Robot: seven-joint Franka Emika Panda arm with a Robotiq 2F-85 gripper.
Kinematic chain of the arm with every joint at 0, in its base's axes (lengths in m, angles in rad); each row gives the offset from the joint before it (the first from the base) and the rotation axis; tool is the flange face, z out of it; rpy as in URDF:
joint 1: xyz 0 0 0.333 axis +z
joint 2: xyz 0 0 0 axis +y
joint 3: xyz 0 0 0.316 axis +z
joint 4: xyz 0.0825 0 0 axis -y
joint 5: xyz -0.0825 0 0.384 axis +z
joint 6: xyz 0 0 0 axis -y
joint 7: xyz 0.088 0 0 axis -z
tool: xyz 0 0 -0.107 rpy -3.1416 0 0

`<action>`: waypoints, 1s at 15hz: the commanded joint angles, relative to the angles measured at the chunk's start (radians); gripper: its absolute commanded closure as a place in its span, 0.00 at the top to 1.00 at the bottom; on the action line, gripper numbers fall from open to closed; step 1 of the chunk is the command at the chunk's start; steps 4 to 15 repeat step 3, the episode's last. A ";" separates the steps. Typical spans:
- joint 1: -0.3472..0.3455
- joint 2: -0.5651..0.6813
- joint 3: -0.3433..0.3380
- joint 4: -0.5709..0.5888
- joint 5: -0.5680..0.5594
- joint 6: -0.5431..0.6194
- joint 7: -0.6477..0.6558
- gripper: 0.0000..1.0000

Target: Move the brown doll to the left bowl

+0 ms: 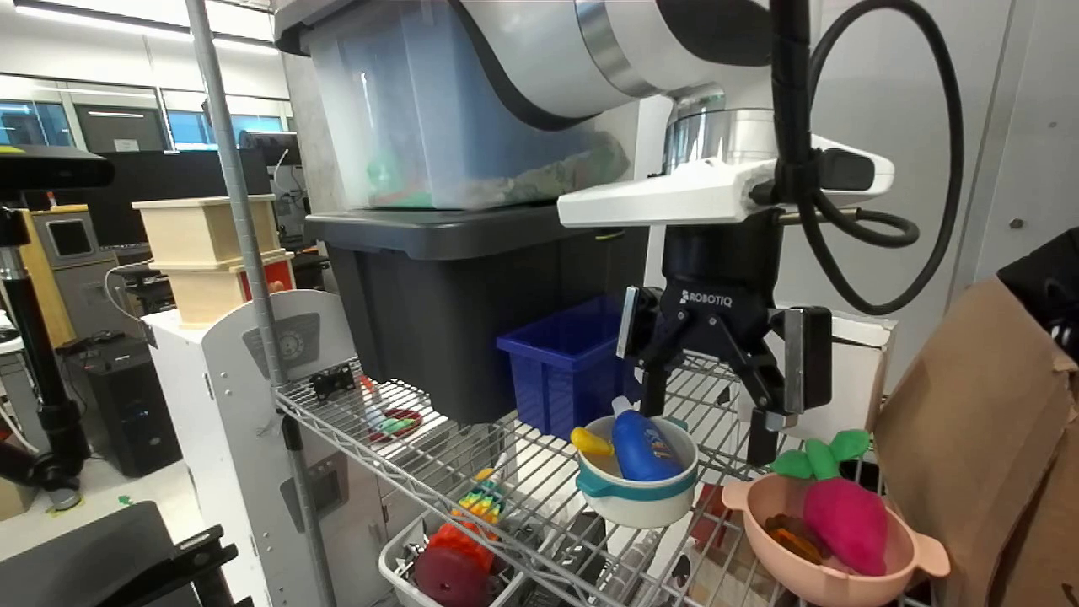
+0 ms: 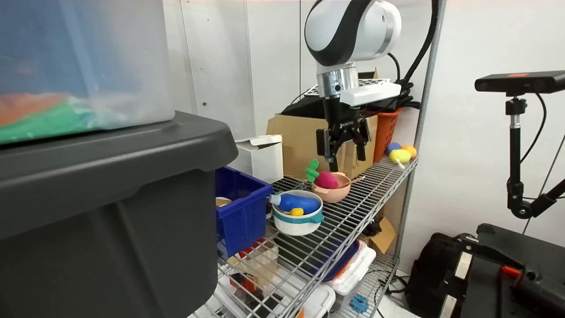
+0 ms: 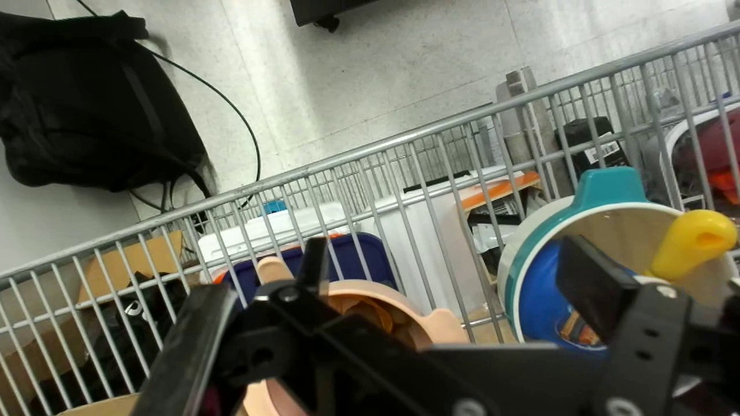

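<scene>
A: What's at the wire bench [image 3: 404, 140]?
B: Arm [image 1: 548, 59] above it. Dark lidded tote [image 1: 472, 312] with a clear tote [image 1: 379, 118] stacked on top, then a cardboard box [image 1: 961, 472]
A: Anything only one camera gets?
B: Orange basket [image 2: 388, 132], in an exterior view only. Dark blue bin [image 1: 556, 379] just beside the tote is in both exterior views, out of the wrist frame
A: End effector [image 1: 708, 419]?
B: Fingers apart, tips down, above the left bowl [image 1: 636, 510] and pink bowl [image 1: 843, 592]. Wrist view has one finger overlapping each
A: Bowls touching?
B: Apart, near each other. Left one's white with a teal band
A: Contents?
B: Blue bottle [image 1: 642, 447] in the left, magenta toy [image 1: 845, 524] with green leaves in the pink. Both exterior views show the toy well, the end effector blocks most of it in the wrist view
A: Brown doll [image 1: 791, 538]?
B: In the pink bowl, beside the magenta toy. Shows in an exterior view, partly blocked in the wrist view. Smallest is a yellow piece [image 1: 593, 443] in the left bowl, all three views
</scene>
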State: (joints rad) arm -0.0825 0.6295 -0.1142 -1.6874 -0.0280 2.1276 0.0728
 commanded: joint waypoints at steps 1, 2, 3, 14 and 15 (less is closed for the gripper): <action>-0.005 0.000 0.007 0.001 -0.003 -0.003 -0.002 1.00; -0.004 -0.001 0.009 -0.001 -0.003 -0.004 -0.004 1.00; -0.004 -0.002 0.010 -0.002 -0.003 -0.004 -0.005 1.00; -0.004 -0.002 0.010 -0.002 -0.003 -0.004 -0.005 1.00; -0.004 -0.002 0.010 -0.002 -0.003 -0.004 -0.005 1.00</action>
